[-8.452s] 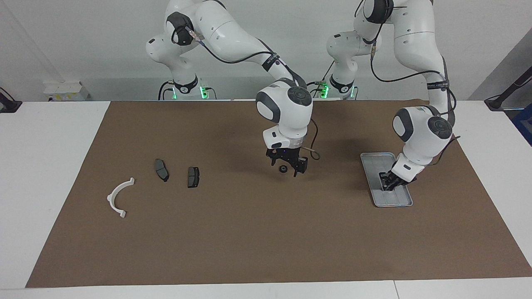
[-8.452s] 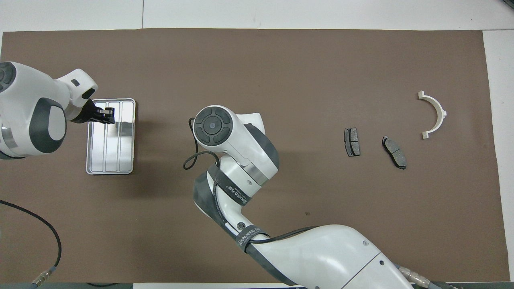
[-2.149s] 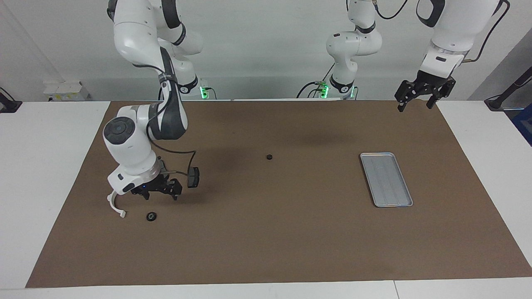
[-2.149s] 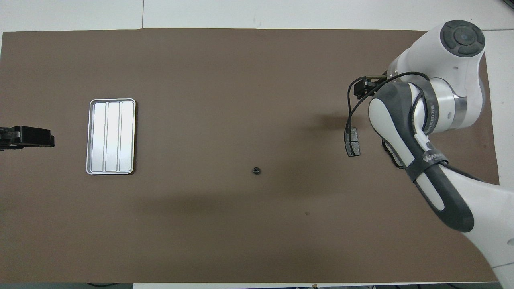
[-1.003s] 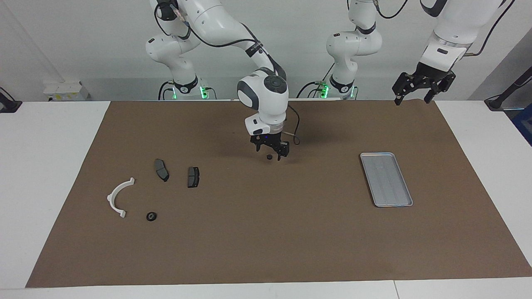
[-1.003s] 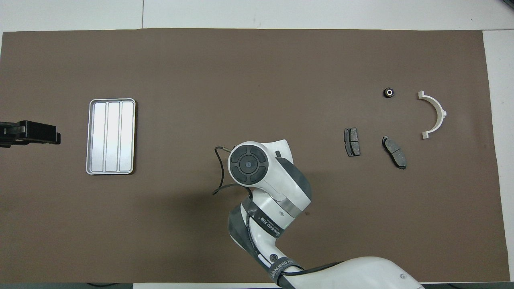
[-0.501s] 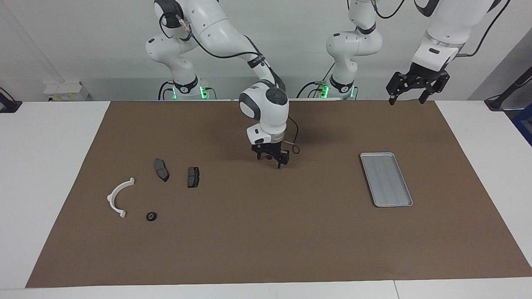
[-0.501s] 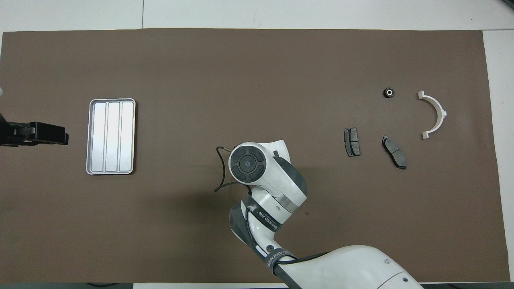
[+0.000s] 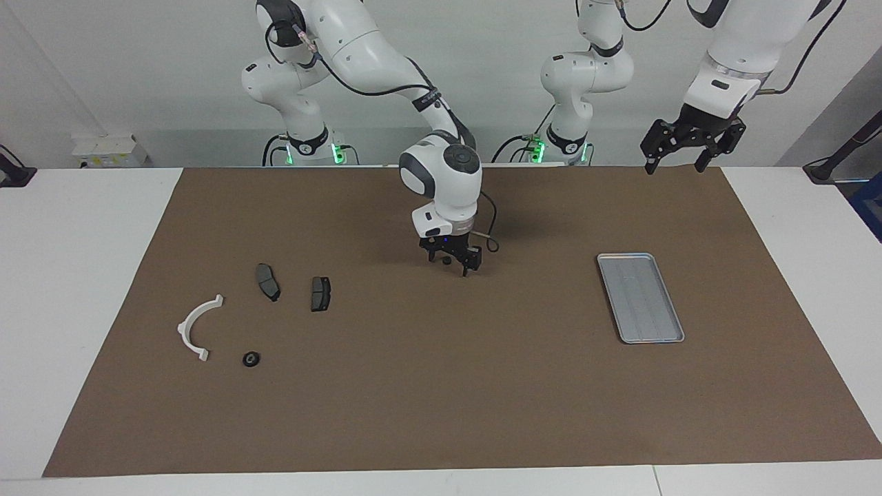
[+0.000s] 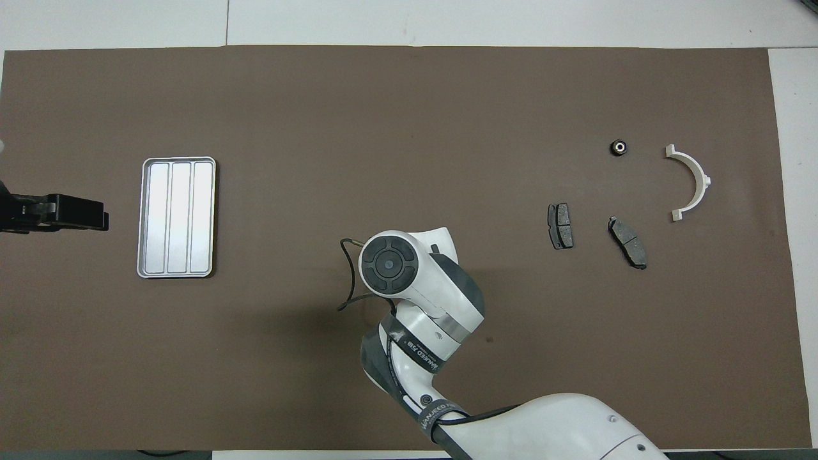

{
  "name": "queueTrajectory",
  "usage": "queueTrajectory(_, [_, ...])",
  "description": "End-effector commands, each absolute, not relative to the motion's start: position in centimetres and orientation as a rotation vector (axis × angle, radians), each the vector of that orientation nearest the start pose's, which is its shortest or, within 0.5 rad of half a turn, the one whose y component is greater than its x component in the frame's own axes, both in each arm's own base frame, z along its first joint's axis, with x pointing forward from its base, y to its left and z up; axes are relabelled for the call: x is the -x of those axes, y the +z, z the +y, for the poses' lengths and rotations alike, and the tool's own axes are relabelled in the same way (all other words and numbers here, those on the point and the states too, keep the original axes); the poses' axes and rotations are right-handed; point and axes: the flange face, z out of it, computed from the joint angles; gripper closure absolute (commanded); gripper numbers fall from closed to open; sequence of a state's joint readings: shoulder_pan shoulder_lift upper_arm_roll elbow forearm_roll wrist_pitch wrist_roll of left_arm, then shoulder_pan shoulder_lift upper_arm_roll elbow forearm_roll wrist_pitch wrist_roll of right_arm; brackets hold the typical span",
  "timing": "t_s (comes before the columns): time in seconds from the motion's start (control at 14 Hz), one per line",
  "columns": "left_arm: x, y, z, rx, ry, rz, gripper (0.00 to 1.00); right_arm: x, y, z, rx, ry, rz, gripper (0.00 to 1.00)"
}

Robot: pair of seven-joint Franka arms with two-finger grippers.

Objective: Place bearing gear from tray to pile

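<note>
The silver tray (image 9: 641,297) lies empty toward the left arm's end of the mat; it also shows in the overhead view (image 10: 176,217). One small black bearing gear (image 9: 251,359) lies by the pile's white bracket (image 9: 196,327) and two dark pads (image 9: 267,282). A second bearing gear (image 9: 446,261) sits mid-mat. My right gripper (image 9: 451,264) is down at the mat, open, with a finger on each side of this gear. In the overhead view the right arm's wrist (image 10: 390,262) hides gripper and gear. My left gripper (image 9: 674,164) waits open and empty, raised beside the tray.
A brown mat (image 9: 441,413) covers most of the white table. In the overhead view the pile's gear (image 10: 618,147), bracket (image 10: 690,182) and pads (image 10: 560,225) lie toward the right arm's end. The left gripper (image 10: 96,213) shows beside the tray.
My right gripper left one gear by the pile, came back to mid-mat and has sunk lower around the second gear. The left gripper has risen away from the tray and opened.
</note>
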State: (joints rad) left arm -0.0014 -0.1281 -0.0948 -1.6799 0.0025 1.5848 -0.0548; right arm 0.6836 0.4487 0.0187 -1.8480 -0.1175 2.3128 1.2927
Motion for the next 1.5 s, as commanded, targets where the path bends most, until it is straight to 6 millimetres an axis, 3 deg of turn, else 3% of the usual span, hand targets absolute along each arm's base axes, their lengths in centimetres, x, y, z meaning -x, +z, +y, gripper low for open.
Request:
queueTrajectory(0.0, [-51.6, 64.6, -5.3, 3.143, -0.04, 0.074, 0.0, -48.8, 28.4, 40.9, 3.06, -0.087, 0.839, 0.21])
queueTrajectory(0.29, [-51.6, 64.6, -5.2, 3.144, -0.045, 0.072, 0.0, -48.8, 28.4, 41.0, 3.045, -0.056, 0.85, 0.47])
queueTrajectory(0.5, [-51.3, 64.1, -5.4, 3.142, -0.031, 0.081, 0.0, -48.7, 28.5, 41.0, 3.036, -0.044, 0.86, 0.54])
queueTrajectory(0.64, [-51.0, 63.8, -5.3, 3.141, -0.002, 0.069, 0.0, -48.7, 28.5, 41.1, 3.035, -0.042, 0.861, 0.64])
queueTrajectory(0.79, [-51.0, 63.8, -5.3, 3.141, -0.002, 0.064, 0.0, -48.4, 28.5, 41.3, 3.034, -0.035, 0.853, 0.85])
queueTrajectory(0.86, [-50.9, 63.8, -5.2, 3.141, -0.004, 0.062, 0.0, -48.4, 28.5, 41.4, 3.035, -0.033, 0.851, 1.0])
queueTrajectory(1.15, [-50.9, 63.8, -5.3, 3.141, -0.004, 0.067, 0.0, -48.9, 29.0, 41.3, 3.043, -0.024, 0.865, 1.0])
queueTrajectory(1.29, [-50.9, 63.8, -5.3, 3.141, -0.004, 0.064, 0.0, -50.0, 31.1, 41.2, 3.062, -0.01, 0.86, 1.0])
queueTrajectory(1.43, [-51.0, 63.8, -5.3, 3.141, -0.002, 0.064, 0.0, -53.0, 34.6, 39.2, 3.084, 0.013, 0.852, 1.0])
